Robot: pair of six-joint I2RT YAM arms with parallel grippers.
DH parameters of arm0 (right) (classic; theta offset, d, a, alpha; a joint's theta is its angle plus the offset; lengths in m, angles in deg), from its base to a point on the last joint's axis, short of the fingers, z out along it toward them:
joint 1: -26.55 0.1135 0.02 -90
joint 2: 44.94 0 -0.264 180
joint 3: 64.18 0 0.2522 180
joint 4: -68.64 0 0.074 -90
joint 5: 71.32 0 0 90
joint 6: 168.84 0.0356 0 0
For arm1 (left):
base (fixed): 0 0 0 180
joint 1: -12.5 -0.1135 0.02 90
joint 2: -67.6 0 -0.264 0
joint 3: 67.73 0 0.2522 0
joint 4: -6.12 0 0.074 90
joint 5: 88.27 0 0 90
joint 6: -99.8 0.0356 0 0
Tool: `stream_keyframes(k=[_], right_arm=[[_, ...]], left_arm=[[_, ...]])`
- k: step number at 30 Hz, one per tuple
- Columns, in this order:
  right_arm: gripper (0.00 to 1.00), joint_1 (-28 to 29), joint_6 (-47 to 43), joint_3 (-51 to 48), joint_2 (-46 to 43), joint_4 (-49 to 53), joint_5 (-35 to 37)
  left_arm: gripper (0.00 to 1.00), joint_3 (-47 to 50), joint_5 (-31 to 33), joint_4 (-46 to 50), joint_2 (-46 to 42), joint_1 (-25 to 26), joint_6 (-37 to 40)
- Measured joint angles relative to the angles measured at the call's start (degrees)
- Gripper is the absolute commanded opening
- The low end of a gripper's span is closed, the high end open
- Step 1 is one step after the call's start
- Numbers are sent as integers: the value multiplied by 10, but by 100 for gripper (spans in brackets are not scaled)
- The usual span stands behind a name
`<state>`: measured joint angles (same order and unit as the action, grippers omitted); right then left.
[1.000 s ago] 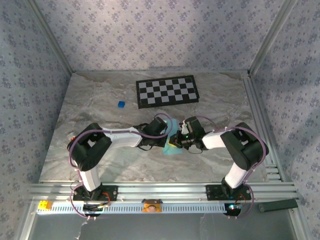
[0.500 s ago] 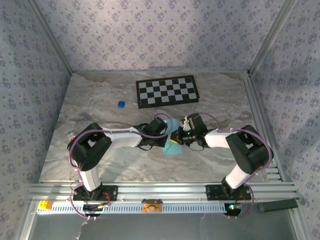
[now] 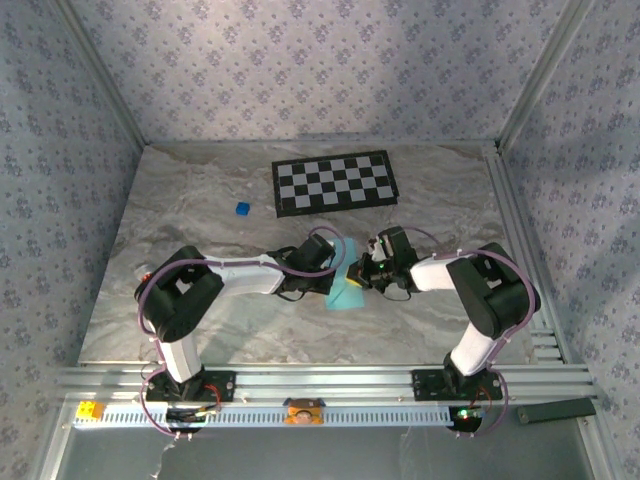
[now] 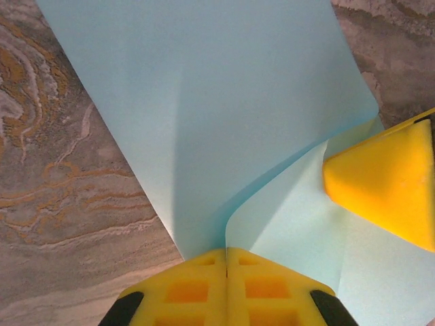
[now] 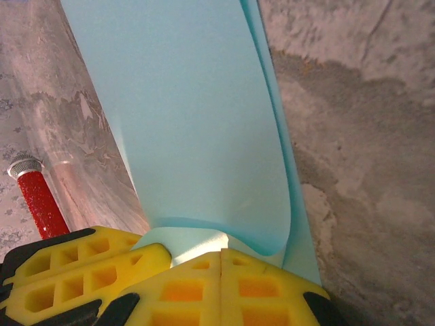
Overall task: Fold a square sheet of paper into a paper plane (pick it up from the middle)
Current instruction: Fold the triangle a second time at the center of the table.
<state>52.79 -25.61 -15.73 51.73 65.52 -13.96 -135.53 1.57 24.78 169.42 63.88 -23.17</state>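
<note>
One claw clamps, one presses the square sheet of paper [image 3: 345,293], at six o'clock from the checkerboard [image 3: 334,182]: left gripper [image 4: 226,252], right gripper [image 5: 222,257]. My right wrist has swung toward twelve, curling an edge over: a fold begins

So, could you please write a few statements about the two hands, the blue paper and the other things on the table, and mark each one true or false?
1. The left hand is shut on the light-blue paper. True.
2. The right hand is open and away from the paper. False: its fingers are closed and pressing on the same sheet.
3. The paper lies on top of the checkerboard. False: the paper is apart from it, nearer to the arm bases, between the two hands.
4. The small blue cube sits on the table to the left of the checkerboard. True.
5. The paper lies perfectly flat. False: it is bent into a curve where the left hand pinches it.
</note>
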Motion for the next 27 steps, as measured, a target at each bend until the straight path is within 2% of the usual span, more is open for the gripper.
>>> stream_keyframes(k=[8,16,23,27], right_arm=[[0,-13,-10,21,-26,48,-2],[0,-37,-14,32,14,48,-7],[0,-48,-14,10,4,18,-6],[0,-64,-18,13,-9,48,13]], left_arm=[[3,0,0,1,0,0,6],[3,0,0,2,0,0,6],[3,0,-2,0,1,0,6],[3,0,-4,0,1,0,6]])
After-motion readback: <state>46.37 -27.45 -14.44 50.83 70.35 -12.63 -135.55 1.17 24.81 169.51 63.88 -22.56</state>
